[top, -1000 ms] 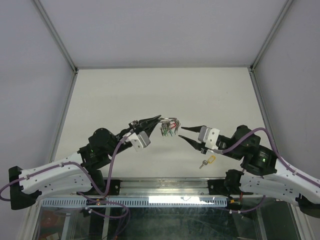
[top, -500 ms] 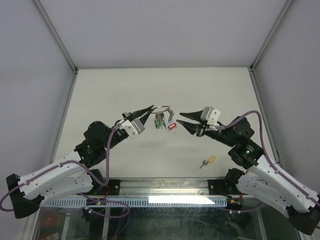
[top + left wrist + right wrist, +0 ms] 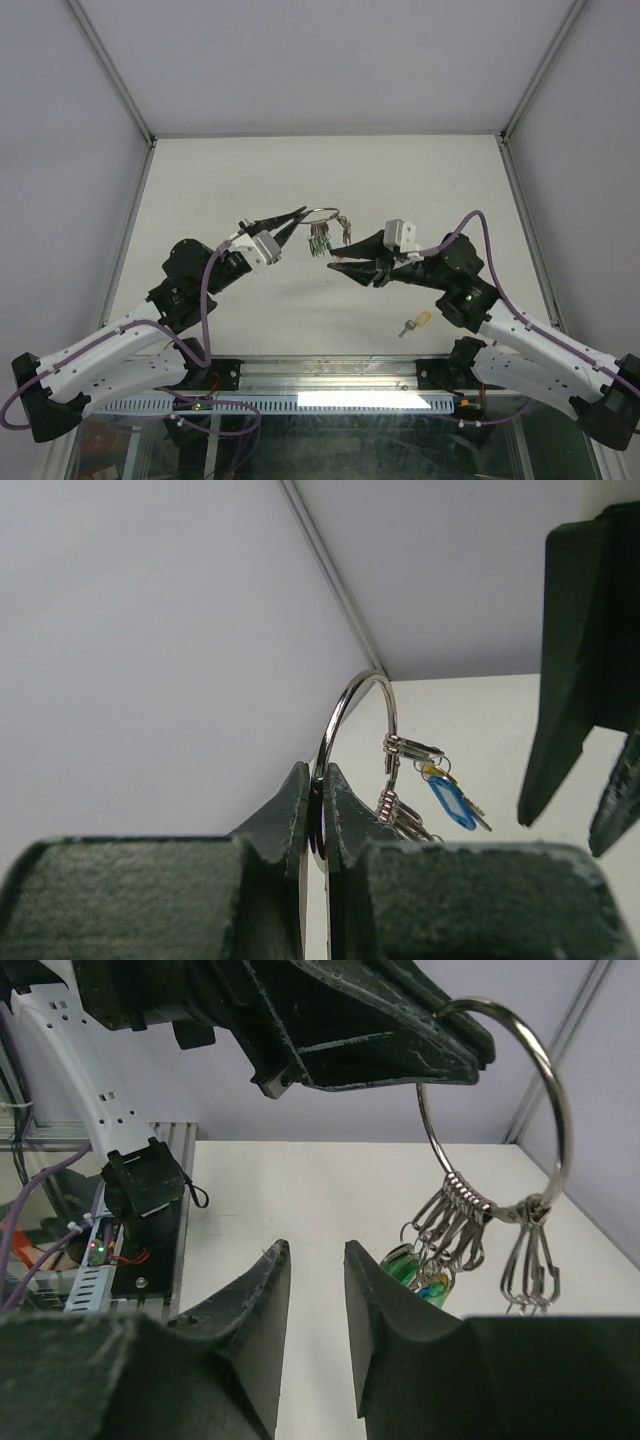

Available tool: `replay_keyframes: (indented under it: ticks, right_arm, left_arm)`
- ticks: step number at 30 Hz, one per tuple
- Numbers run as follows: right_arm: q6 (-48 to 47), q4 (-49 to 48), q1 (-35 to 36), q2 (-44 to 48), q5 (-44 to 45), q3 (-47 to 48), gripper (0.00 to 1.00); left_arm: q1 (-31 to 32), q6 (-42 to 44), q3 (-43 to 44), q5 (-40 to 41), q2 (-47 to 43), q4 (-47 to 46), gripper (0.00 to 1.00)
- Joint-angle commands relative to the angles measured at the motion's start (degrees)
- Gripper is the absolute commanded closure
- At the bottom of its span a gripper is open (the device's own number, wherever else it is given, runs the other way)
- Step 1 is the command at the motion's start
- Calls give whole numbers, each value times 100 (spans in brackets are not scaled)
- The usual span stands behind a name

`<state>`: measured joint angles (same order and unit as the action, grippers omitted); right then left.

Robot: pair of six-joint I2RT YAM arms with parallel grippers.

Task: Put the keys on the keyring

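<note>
We see the left gripper point(image 3: 318, 780) pinching the thin silver wire keyring point(image 3: 320, 212) aloft, the right gripper point(image 3: 318, 1250) parted beside it, and we'd take that light, slippery yellow-headed key point(image 3: 420, 321) on the table point(image 3: 250, 170) by its plastic head.

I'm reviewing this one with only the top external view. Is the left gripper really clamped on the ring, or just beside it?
Observer: Clamped. The left wrist view shows the left gripper shut on the keyring, pinching its wire.
Operator: Is the right gripper holding anything?
Observer: No. Its own camera shows the jaws apart with nothing between them.
Operator: Which key colours are on the ring?
Observer: A blue key shows from the left wrist, and a green key from the right wrist.
</note>
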<state>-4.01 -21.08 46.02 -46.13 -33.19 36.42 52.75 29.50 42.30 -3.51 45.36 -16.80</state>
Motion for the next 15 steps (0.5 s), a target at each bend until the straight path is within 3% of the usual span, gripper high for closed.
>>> replay_keyframes:
  ticks: [1,8,15]
  right_arm:
    - [-614,-192,589,-12,1179,111,72]
    - [-900,-687,755,-269,1934,64,86]
    - [-970,-706,811,-330,1926,64,89]
  left_arm:
    - [-63,-171,323,-334,-131,-717,100]
    - [-59,-220,322,-585,-220,-829,100]
    - [-62,-225,336,-672,-281,-807,100]
